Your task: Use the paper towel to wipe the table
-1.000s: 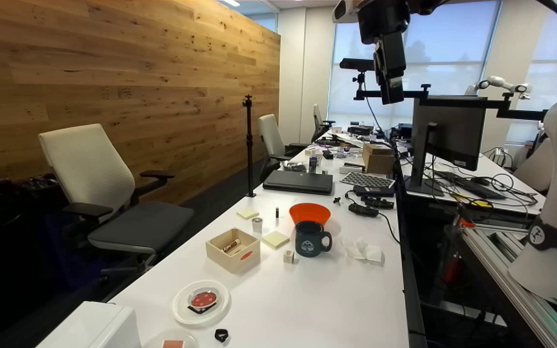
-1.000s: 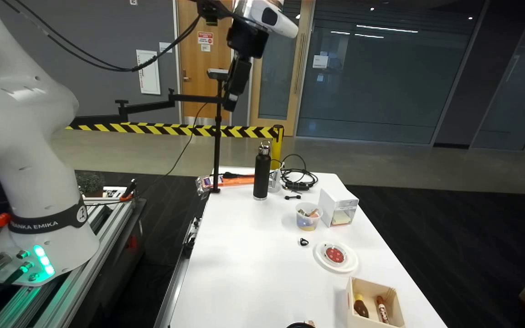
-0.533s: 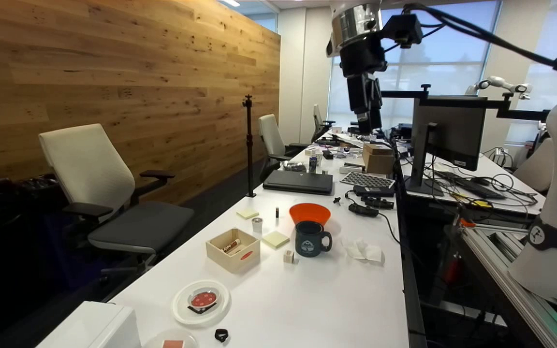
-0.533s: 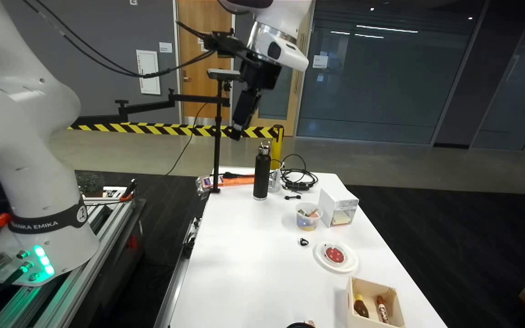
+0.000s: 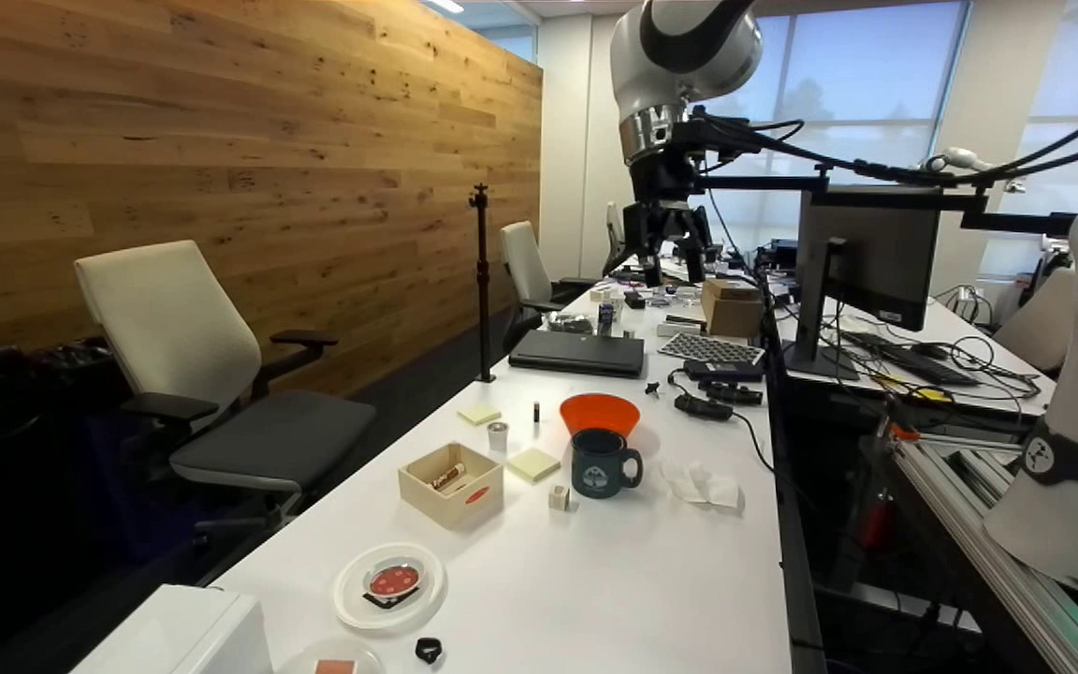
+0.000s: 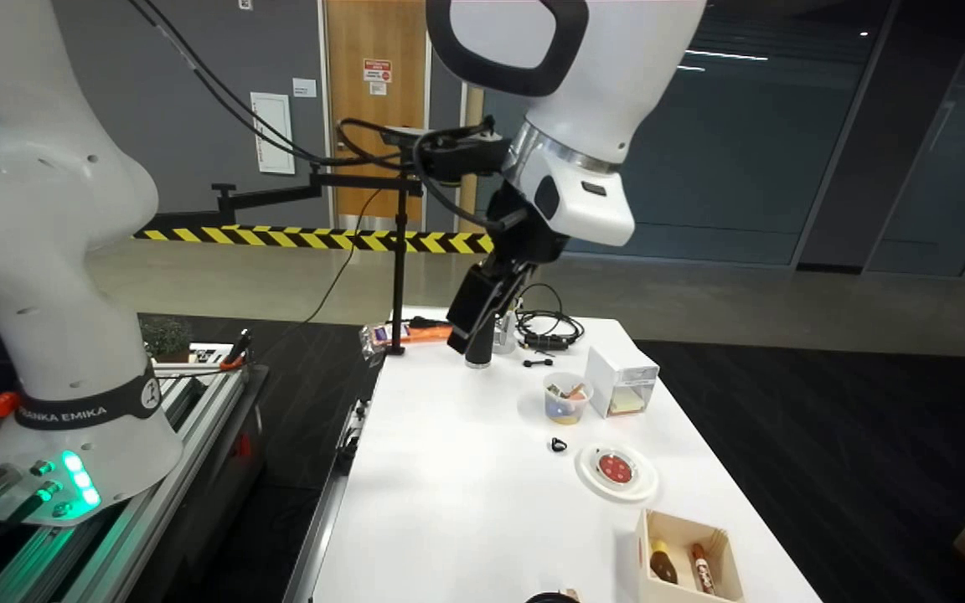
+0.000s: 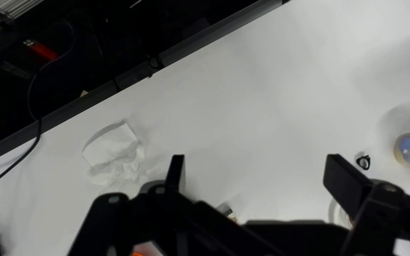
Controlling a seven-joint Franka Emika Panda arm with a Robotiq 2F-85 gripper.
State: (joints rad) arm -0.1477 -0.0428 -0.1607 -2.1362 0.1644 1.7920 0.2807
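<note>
Paper towel (image 7: 114,153) lies crumpled left of centre in my wrist view, on the white table (image 7: 244,99); I have the gripper (image 7: 255,170) spread wide across the lower half of that frame.

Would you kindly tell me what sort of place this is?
Most likely an office used as a robotics lab: an exterior view shows a pale-backed office chair, a computer monitor, and a second robot arm in the background.
</note>
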